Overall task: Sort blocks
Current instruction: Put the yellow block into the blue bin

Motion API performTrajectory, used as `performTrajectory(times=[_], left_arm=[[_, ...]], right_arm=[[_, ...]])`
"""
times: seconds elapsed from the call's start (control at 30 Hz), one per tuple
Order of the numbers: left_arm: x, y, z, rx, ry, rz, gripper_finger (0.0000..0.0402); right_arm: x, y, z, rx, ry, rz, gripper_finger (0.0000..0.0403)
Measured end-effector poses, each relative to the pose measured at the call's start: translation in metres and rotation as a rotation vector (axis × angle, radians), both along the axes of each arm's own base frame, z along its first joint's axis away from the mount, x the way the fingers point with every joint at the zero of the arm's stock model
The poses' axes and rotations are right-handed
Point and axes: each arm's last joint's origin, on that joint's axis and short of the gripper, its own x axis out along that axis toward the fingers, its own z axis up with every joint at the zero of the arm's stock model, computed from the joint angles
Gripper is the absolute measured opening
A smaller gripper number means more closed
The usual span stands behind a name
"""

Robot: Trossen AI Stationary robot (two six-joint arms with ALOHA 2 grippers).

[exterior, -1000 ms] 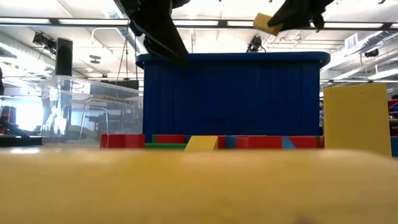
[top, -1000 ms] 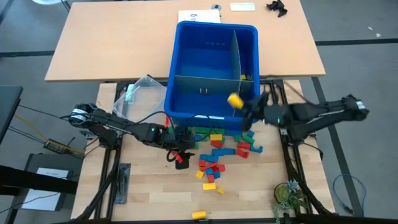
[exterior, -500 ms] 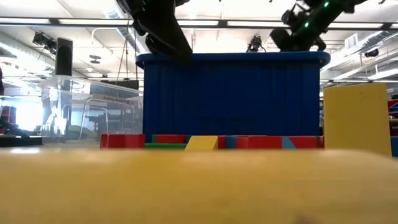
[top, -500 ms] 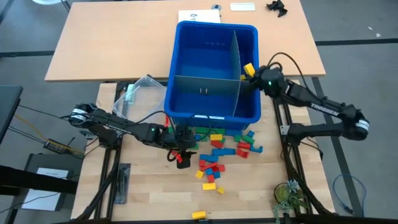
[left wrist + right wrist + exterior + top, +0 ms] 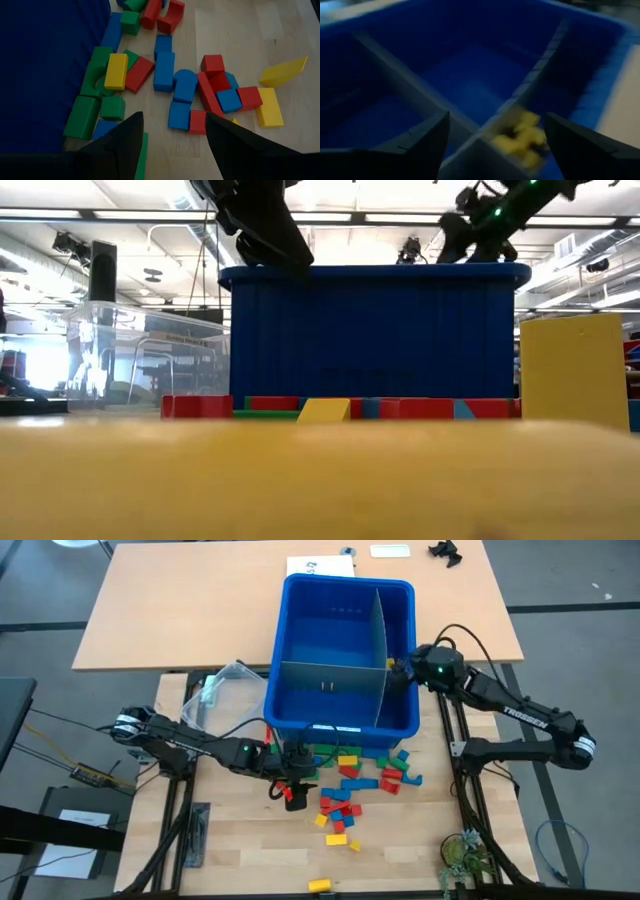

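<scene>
Though small and light, hard and slick too (plastic, by the look): best pinched across two flat sides, never the curved ones. Nearest, one stray yellow block [image 5: 320,885] alone on the wooden surface [image 5: 230,850]; next, blocks [image 5: 350,785] heaped loose before the blue bin [image 5: 345,580]. Left claw [image 5: 292,788] well above the heap's edge, fingers parted, nothing between. Farther, right claw [image 5: 400,667] above the bin's right compartment, spread wide and empty, yellow blocks [image 5: 520,135] lying below. "TROSSEN" legible along the right arm; print on the paper [image 5: 315,565] beyond too small to read.
</scene>
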Motion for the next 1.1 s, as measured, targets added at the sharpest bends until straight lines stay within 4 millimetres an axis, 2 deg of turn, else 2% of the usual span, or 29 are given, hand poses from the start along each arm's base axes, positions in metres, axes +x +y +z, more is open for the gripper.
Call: performTrajectory(times=[0.17, 0.33, 0.5, 0.67, 0.87, 1.1], left_arm=[[0.0, 0.0, 0.0, 0.01, -0.001, 0.004, 0.0223], [0.0, 0.001, 0.0, 0.023, -0.004, 0.015, 0.0223], [0.0, 0.001, 0.0, 0.023, -0.004, 0.015, 0.0223], [0.0, 0.001, 0.0, 0.024, -0.003, 0.015, 0.0223], [0.0, 0.001, 0.0, 0.024, -0.003, 0.015, 0.0223], [0.0, 0.001, 0.0, 0.038, -0.006, 0.028, 0.0223]], right_arm=[[0.01, 0.041, 0.002, 0.08, -0.028, 0.31, 0.0331], [0.027, 0.087, -0.002, 0.123, -0.018, 0.579, 0.0321], [0.044, 0.132, -0.01, 0.098, 0.022, 0.743, 0.0304], [0.064, 0.168, -0.03, 0.072, 0.1, 0.827, 0.0289], [0.091, 0.188, -0.07, 0.055, 0.288, 0.869, 0.028], [0.122, 0.19, -0.114, -0.008, 0.44, 0.872, 0.027]])
